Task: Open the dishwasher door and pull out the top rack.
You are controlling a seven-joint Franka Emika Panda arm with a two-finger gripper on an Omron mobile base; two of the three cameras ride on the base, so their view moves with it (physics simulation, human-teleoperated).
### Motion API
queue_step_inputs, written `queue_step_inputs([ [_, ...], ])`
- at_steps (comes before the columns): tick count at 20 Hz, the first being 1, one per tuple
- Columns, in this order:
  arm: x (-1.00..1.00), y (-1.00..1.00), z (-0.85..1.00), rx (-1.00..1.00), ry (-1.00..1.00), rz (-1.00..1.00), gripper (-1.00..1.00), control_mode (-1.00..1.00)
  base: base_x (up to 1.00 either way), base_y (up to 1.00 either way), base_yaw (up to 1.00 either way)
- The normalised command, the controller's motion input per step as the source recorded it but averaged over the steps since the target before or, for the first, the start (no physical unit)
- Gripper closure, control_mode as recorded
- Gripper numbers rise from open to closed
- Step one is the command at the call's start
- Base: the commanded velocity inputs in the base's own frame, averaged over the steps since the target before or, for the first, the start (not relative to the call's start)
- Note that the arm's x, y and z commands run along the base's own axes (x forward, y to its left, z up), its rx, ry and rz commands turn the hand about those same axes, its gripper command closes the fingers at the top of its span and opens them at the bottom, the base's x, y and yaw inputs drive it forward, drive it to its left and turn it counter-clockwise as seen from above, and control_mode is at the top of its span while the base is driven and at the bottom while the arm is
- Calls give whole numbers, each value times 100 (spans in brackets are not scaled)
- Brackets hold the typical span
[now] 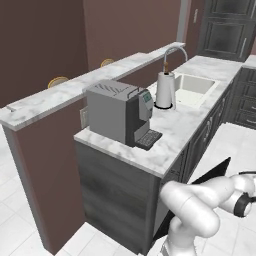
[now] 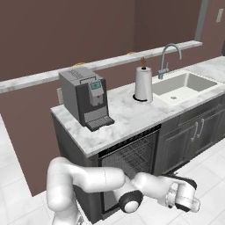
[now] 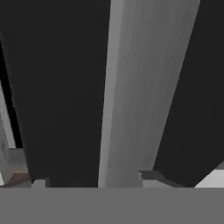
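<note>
Dishwasher door (image 1: 207,176) is partly open: a flat, near-black, smooth panel, tilted out from under the desk (image 1: 175,130), top edge swung away from the cabinet run. In the left base view it reads as a dark slanted slab just right of the end cabinet, behind the arm's elbow. In the right base view its dark edge shows behind the wrist (image 2: 182,181), and the cavity behind it is exposed, directly below the marble top between the coffee machine (image 2: 85,97) and the sink (image 2: 184,85).

Top rack (image 2: 132,154) is visible inside the opening: thin dark wire grid, sitting within the cavity, not drawn out.

Hand view: a pale grey vertical bar, the handle (image 3: 140,96), runs down the middle against the near-black door face (image 3: 57,87). It sits very close to the camera.

Tool (image 2: 186,205): the wrist is low, in front of the dishwasher, right of the opening, close to the door. Fingertips are not resolvable in any view, so I cannot tell whether the jaws are open, closed or gripping the handle.

On the desk: grey coffee machine near the left end, paper towel roll (image 2: 143,84) upright just left of the sink, faucet (image 2: 169,57) behind the basin. Raised marble ledge (image 1: 75,90) runs along the back.
</note>
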Motion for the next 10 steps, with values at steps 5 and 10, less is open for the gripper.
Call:
queue_step_inputs([
  [5,-38,-87,-77,-16,7,10,100,-100,0,0,0],
  [10,-69,-37,23,-3,2,1,-100,-100,0,0,0],
])
